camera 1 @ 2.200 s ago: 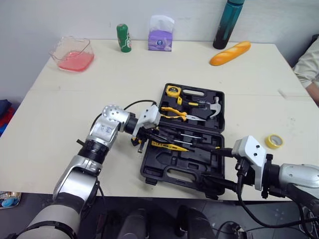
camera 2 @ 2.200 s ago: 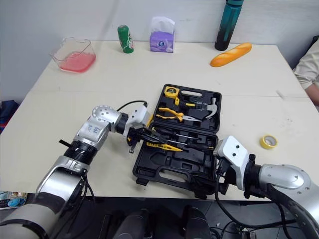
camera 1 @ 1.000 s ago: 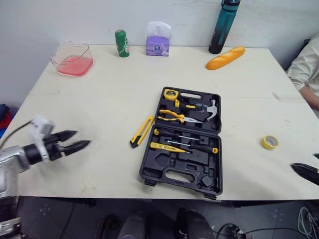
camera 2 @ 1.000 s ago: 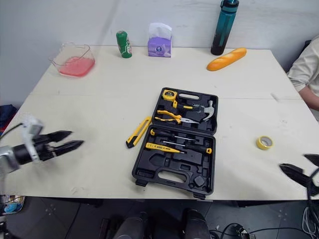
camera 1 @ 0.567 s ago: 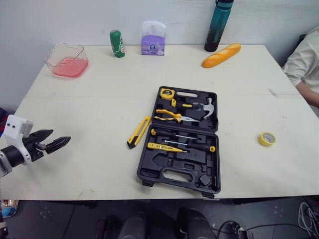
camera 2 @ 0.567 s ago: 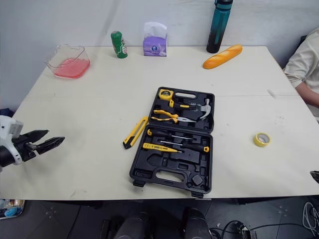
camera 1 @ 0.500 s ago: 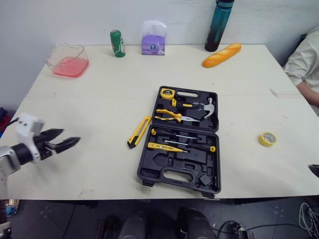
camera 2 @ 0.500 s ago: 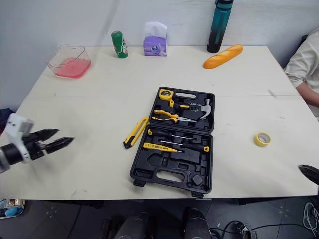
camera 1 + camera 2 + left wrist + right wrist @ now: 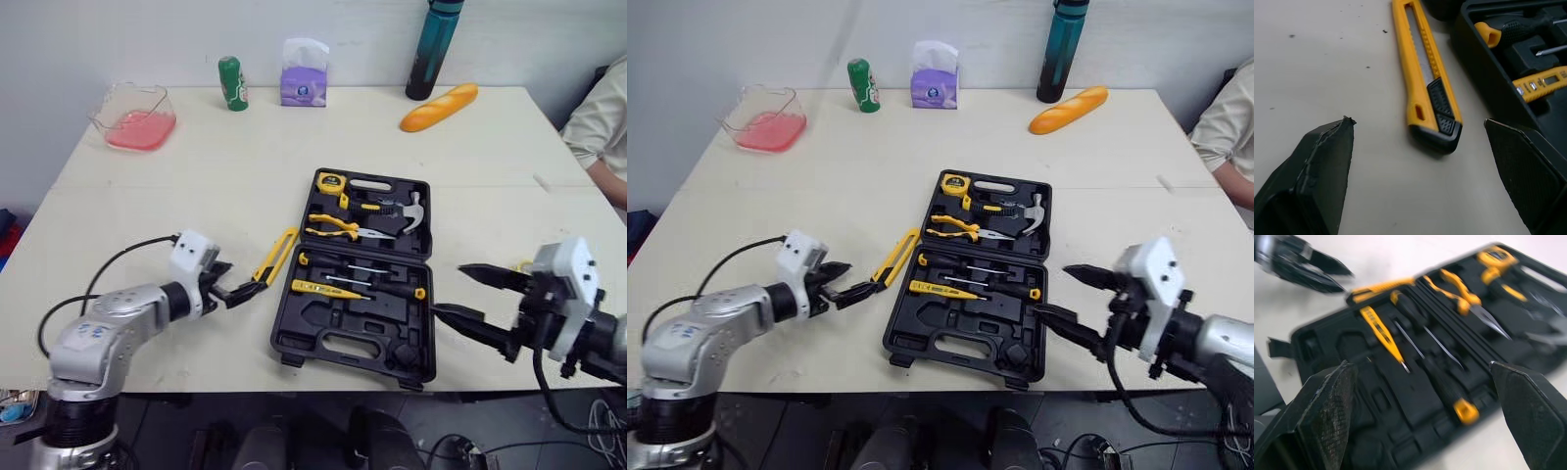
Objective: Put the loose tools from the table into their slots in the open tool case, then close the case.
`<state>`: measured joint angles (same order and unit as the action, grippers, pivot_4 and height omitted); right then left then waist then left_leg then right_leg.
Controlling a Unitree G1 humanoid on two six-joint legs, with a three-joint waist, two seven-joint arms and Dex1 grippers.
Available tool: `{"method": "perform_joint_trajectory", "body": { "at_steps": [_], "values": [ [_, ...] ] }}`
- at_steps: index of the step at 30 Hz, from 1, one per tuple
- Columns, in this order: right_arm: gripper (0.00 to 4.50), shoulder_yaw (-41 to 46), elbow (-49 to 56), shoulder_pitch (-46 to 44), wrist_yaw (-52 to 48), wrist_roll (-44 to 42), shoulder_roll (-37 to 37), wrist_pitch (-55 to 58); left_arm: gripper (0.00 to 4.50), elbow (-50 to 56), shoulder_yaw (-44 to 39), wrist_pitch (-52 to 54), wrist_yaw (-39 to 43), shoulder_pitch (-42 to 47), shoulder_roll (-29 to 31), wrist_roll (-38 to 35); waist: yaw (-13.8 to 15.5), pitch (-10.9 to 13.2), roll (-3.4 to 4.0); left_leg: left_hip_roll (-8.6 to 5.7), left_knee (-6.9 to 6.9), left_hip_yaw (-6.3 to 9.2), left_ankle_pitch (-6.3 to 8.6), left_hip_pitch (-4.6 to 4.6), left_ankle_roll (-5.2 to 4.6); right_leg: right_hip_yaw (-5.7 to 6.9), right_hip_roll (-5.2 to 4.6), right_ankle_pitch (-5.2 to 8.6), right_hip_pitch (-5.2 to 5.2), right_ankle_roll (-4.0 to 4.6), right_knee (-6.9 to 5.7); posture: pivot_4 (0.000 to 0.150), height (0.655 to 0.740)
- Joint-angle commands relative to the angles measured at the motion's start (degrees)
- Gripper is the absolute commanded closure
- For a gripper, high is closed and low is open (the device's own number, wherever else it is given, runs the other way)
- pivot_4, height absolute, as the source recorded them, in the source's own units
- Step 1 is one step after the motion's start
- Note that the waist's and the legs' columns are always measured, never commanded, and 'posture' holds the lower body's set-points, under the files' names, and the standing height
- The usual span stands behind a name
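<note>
Near the bench's (image 9: pixel 147 196) front edge, we are holding our left hand (image 9: pixel 243 276) wide by the unstowed knife (image 9: pixel 277 254); case (image 9: pixel 323 345) open.

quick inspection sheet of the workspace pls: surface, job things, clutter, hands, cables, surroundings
surface: pale table, a few small specks.
job's things: open tool case holds tape measure, pliers, hammer and screwdrivers; yellow utility knife lies loose on the table beside the case.
clutter: clear container with pink contents, green can, purple tissue pack, teal bottle, bread loaf.
hands: left hand open, straddling the knife's near end, not touching; right hand open at the case's right edge.
cables: black cable along the left arm.
surroundings: white wall; person's sleeve at the table's far right.
</note>
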<state>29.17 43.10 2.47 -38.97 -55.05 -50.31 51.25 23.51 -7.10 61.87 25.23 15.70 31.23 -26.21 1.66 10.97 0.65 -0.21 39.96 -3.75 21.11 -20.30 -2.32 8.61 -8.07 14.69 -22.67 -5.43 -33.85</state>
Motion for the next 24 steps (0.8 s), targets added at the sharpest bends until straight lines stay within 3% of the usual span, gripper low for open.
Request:
{"method": "perform_joint_trajectory", "body": {
  "at_steps": [1, 6, 10, 13, 16, 19, 22, 24],
  "values": [
    [0.00, -3.48, 1.40, -4.95, 2.50, -2.87, -0.76, 0.15, 0.02, -2.55, 4.09, -1.32, -2.71, 3.01, -1.33, 3.16, 0.06, 0.00, 0.00, -0.01, 0.00, 0.00, -0.01, 0.00, 0.00, -0.01, 0.01, 0.00, -0.01, 0.00, 0.00, 0.150, 0.7327],
    [0.00, -12.51, 2.53, -11.22, 3.74, -2.30, 0.44, -0.70, 0.02, -8.43, 12.52, -5.62, -4.76, 6.15, -2.72, 9.55, 0.94, 0.00, 0.00, 0.00, 0.00, 0.01, -0.05, 0.01, 0.01, -0.07, 0.32, 0.00, 0.00, 0.00, 0.01, 0.150, 0.7327],
    [0.00, -17.47, 1.70, -15.72, 5.31, -1.44, 2.49, -1.44, 0.02, -11.92, 13.40, -6.98, -6.71, 7.54, -5.64, 11.64, 1.64, -0.02, 0.01, 0.00, 0.07, 0.00, -0.07, 0.02, -0.01, -0.13, 0.21, 0.00, 0.00, 0.00, 0.12, 0.150, 0.7327],
    [0.00, -20.15, 1.24, -18.11, 5.68, -0.55, 3.77, -1.81, 0.85, -13.58, 13.43, -6.95, -6.93, 7.90, -6.96, 12.35, 1.78, -0.03, 0.03, -0.03, 0.08, 0.03, -0.11, 0.04, -0.02, -0.11, -0.08, 0.00, 0.00, 0.00, 0.08, 0.150, 0.7327],
    [0.00, -21.25, 0.68, -18.73, 5.65, 0.38, 4.34, -2.45, 2.16, -15.46, 14.24, -7.70, -6.48, 8.52, -7.85, 13.09, 1.96, -0.04, 0.05, -0.03, 0.06, 0.03, -0.11, 0.03, -0.02, -0.07, -0.10, 0.00, -0.01, 0.01, 0.08, 0.150, 0.7327],
    [0.00, -21.92, 0.20, -18.71, 5.44, 1.37, 4.56, -3.34, 2.16, -17.47, 14.41, -7.31, -6.02, 9.46, -9.30, 13.14, 2.68, -0.04, 0.05, -0.09, 0.07, 0.02, -0.14, 0.02, -0.07, -0.02, -0.17, 0.00, 0.00, 0.00, 0.09, 0.150, 0.7327],
    [0.00, -22.11, 0.01, -18.45, 5.19, 2.04, 4.65, -3.91, 2.85, -17.43, 13.55, -8.24, -4.98, 9.17, -8.49, 13.35, 2.82, -0.05, 0.05, -0.12, 0.07, 0.02, -0.15, 0.02, -0.09, 0.02, -0.26, 0.00, 0.01, 0.00, 0.08, 0.150, 0.7327],
    [0.00, -22.17, -0.12, -18.22, 5.00, 2.55, 4.65, -4.36, 2.86, -17.39, 12.66, -8.52, -4.38, 9.07, -7.65, 13.28, 2.75, -0.05, 0.05, -0.12, 0.07, 0.02, -0.15, 0.02, -0.09, 0.05, -0.28, 0.00, 0.01, 0.00, 0.08, 0.150, 0.7327]
  ]
}}
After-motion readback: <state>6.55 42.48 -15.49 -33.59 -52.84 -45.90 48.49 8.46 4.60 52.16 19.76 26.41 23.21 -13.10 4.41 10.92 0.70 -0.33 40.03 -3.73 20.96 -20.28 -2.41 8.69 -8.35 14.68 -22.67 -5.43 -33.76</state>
